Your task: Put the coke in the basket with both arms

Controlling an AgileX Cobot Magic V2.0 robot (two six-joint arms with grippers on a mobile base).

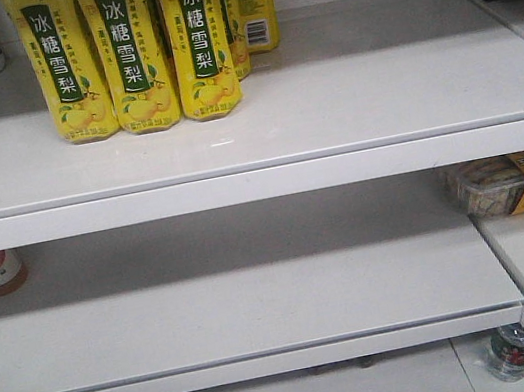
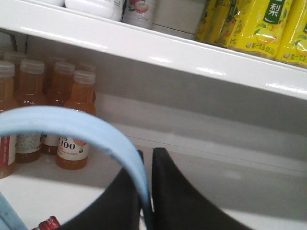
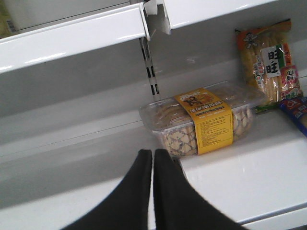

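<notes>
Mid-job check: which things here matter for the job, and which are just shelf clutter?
Job: basket handle, gripped by left hand; red-capped coke, barely visible; right hand, shut, empty.
Clutter: orange-drink bottles; pear-drink bottles; biscuit box; snack bag.

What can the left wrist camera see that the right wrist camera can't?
Only the left wrist view shows orange drink bottles on a shelf, yellow pear drinks on the shelf above, the light blue basket handle pinched in the left tool, and a red bottle cap at the bottom edge.

Only the right wrist view shows a clear box of cookies with a yellow band, a bag of snacks, and the right tool shut on nothing.

Both show white shelves and black tool fingers pressed together.
</notes>
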